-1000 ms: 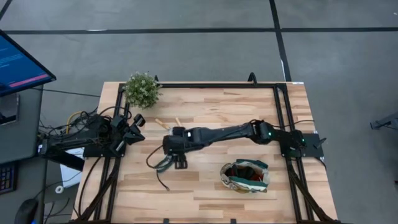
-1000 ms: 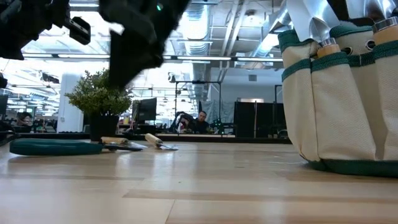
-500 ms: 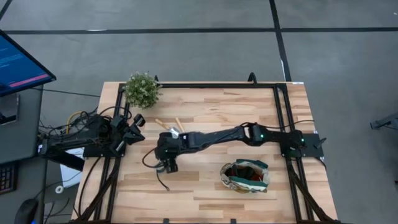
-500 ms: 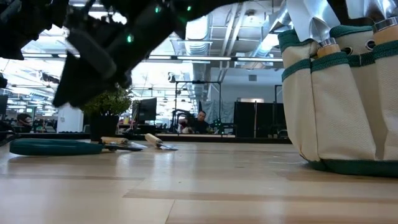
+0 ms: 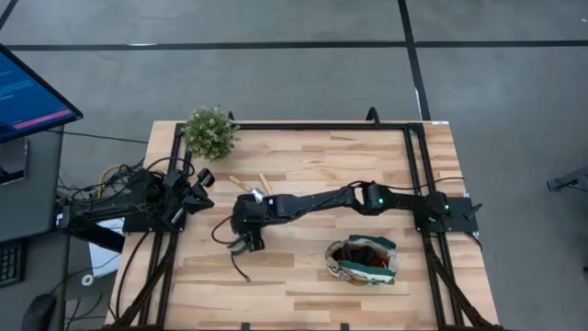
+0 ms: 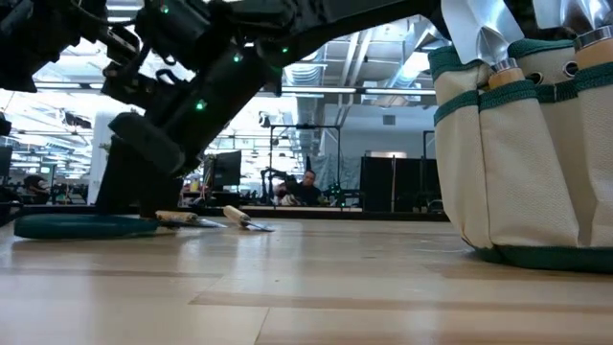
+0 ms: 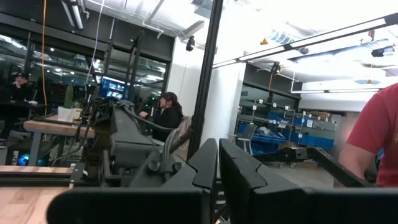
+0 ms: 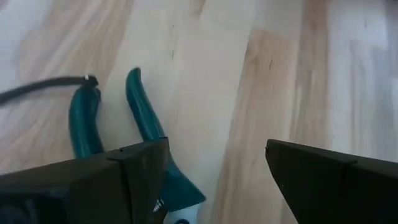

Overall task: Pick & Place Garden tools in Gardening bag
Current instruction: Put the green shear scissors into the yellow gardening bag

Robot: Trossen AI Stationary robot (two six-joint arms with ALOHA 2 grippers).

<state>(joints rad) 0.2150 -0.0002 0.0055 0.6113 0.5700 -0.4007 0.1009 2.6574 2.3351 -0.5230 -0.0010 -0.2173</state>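
The pruning shears [image 8: 142, 118] have teal handles and lie flat on the table left of centre [image 5: 227, 234]; they also show in the low view [image 6: 81, 226]. My right gripper [image 8: 217, 180] is open and low over them, fingers pointing down, and one finger [image 8: 124, 177] covers the shears' pivot end. The beige gardening bag [image 5: 364, 260] with green trim stands on the near right and has tools in its pockets [image 6: 484, 38]. Two wooden-handled tools [image 5: 250, 185] lie beyond the shears. My left gripper [image 7: 217, 180] is shut and parked at the table's left edge [image 5: 197, 184]. My right gripper stands with one finger [image 8: 124, 177] over the shears' pivot end [image 8: 180, 193], coming from above. That finger hides the spot, so I cannot tell whether it touches the shears. The shears lie flat on the table.
A bushy green potted plant [image 5: 209, 132] stands at the far left corner. A thin dark cord [image 5: 237, 267] runs from the shears toward the near edge. Bare wood lies between the shears and the bag [image 5: 294, 257]. People sit in the room beyond the table [image 6: 308, 184].
My right gripper has gone a little toward the table's left edge and come down onto the spot where the shears lie. The shears have stayed in place.
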